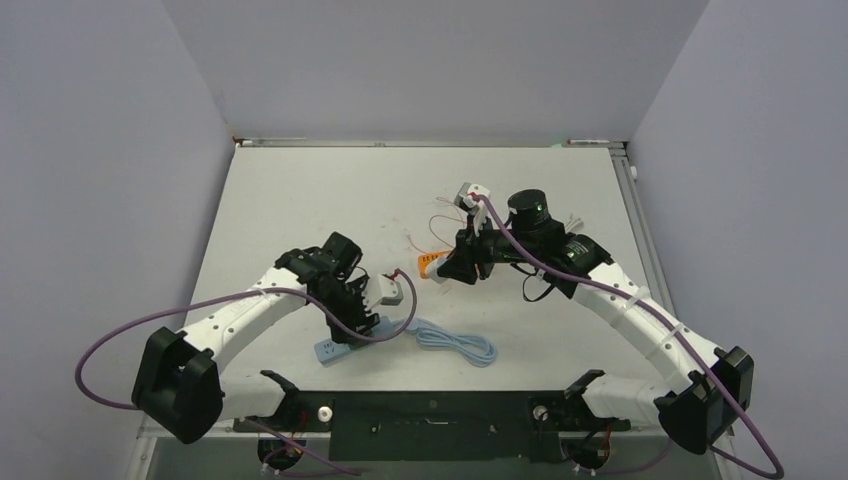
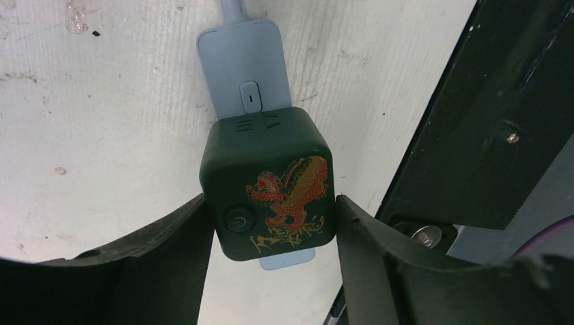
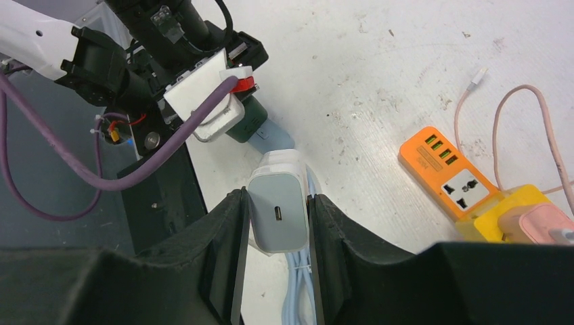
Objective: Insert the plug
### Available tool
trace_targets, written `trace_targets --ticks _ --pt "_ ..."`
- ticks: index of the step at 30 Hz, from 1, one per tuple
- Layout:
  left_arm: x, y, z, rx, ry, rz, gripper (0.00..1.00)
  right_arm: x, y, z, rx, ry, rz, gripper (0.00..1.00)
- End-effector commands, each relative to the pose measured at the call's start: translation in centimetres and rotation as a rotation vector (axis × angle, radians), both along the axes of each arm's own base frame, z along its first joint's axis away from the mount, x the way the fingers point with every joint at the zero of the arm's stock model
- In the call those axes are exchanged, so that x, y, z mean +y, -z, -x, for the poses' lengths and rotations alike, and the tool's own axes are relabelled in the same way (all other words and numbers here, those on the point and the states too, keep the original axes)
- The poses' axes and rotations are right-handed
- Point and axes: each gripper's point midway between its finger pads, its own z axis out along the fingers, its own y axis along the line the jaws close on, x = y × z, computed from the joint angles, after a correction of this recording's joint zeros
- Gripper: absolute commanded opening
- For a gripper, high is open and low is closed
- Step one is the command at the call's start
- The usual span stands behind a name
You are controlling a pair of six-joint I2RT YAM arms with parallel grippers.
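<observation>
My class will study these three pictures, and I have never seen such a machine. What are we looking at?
Two robot arms are bolted at the near edge of a table. One picture looks down from above; the other two come from cameras on the wrists. The left hand grips a dark green cube plug sitting on a pale blue power strip. The right hand holds a white charger. An orange power strip and a coiled blue cable lie nearby.
</observation>
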Motion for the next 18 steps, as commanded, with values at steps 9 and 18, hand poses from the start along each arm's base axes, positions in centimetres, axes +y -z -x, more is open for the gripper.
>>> trace_targets --ticks 9,18 --pt "-5.0 0.7 -2.4 -0.034 0.041 0.033 0.31 -1.3 -2.4 -1.1 -0.08 0.048 -0.082 0.05" --pt "-10.1 0.1 -3.7 -0.058 0.093 0.107 0.23 -2.5 -2.7 -1.7 -0.094 0.083 -0.076 0.05"
